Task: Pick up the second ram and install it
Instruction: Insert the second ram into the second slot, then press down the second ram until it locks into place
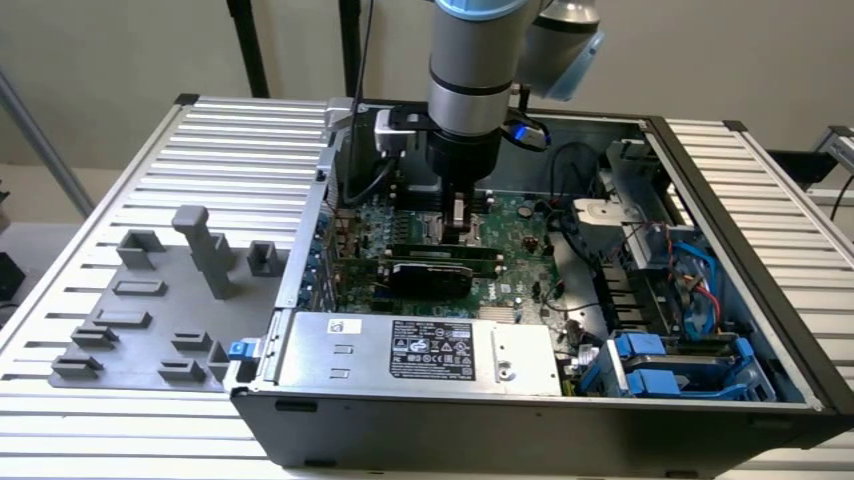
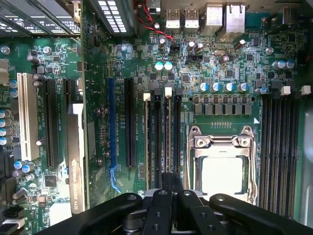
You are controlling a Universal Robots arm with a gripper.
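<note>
Item: open computer case, lying on its side on a ribbed metal surface.

Arm: the gripper reaches straight down into the case over the green motherboard. In the wrist view the gripper has its fingers drawn fully together, with no gap visible between them. Whether anything is pinched between them cannot be told.

The second ram: in the wrist view a thin stick stands edge-on in one slot of the group of long black slots, running up from the closed fingertips to a white latch at its far end. A second white latch caps a neighbouring slot. How far the stick is seated cannot be told.

Motherboard, further contents: bare metal processor socket just beside the slot group; another bank of long black slots on the socket's other side; a white expansion slot and a blue one well away from the socket; an expansion card standing across the board in the exterior view.

Case, further contents: labelled silver power supply at the near edge; blue drive carriers toward the exterior view's right.

Beside the case, toward the exterior view's left: grey plastic holder blocks on the surface.
</note>
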